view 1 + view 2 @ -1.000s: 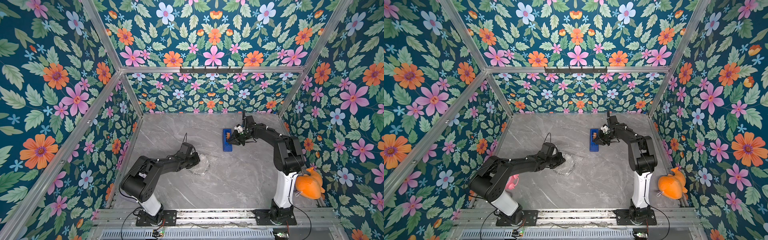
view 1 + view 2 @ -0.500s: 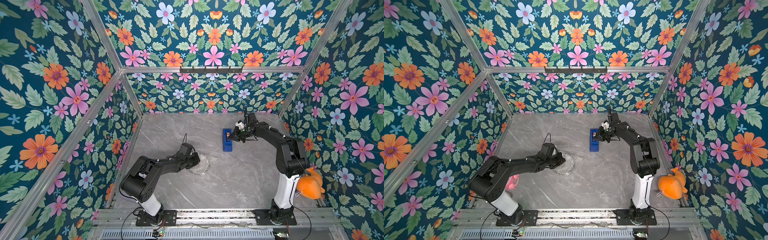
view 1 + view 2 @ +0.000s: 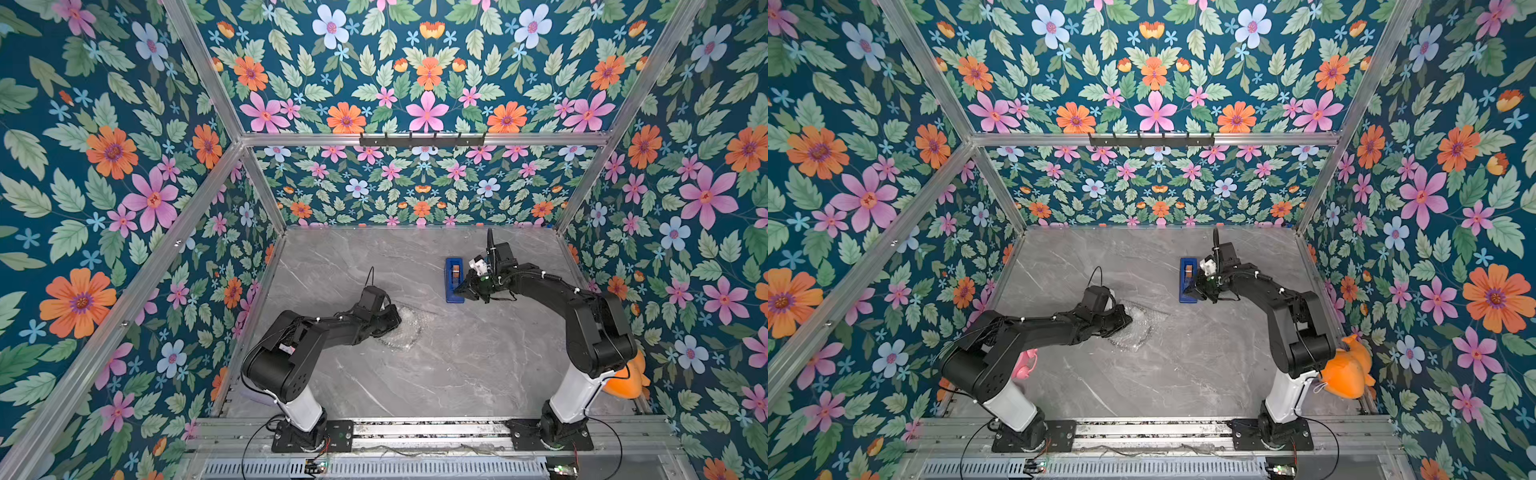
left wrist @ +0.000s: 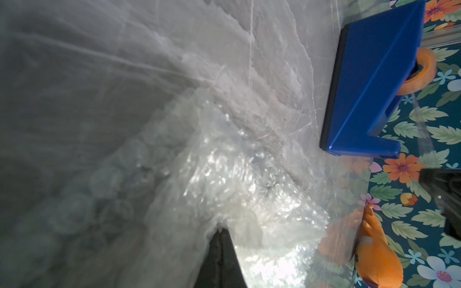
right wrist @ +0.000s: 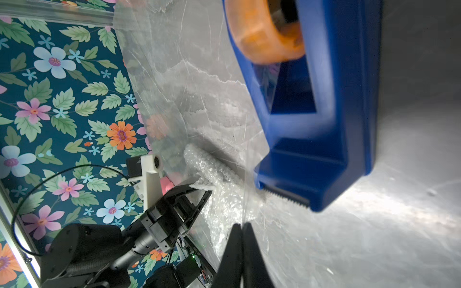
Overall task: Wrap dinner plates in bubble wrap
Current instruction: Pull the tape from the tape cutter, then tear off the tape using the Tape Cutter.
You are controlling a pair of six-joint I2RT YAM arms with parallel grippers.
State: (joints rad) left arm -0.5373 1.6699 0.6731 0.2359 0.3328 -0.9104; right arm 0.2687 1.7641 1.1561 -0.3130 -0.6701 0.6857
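Note:
The bubble wrap (image 3: 409, 330) lies crumpled in a shiny bundle at mid-table. The dinner plates are hidden; no black plate shows in any view. My left gripper (image 3: 392, 322) is low on the bundle's left side, and in the left wrist view it (image 4: 220, 229) is shut on a fold of the bubble wrap (image 4: 237, 174). My right gripper (image 3: 462, 291) is at the near end of the blue tape dispenser (image 3: 454, 278). It (image 5: 241, 224) is shut on a thin clear tape strip (image 5: 247, 197) running from the dispenser (image 5: 324, 124).
An orange soft object (image 3: 627, 380) sits behind the right arm's base by the right wall. A pink object (image 3: 1025, 363) lies by the left arm's base. Floral walls close in the marble table (image 3: 415, 386) on three sides.
The right gripper has moved from beside the dispenser's middle to its near end and closed there. The left arm and the bundle have not moved.

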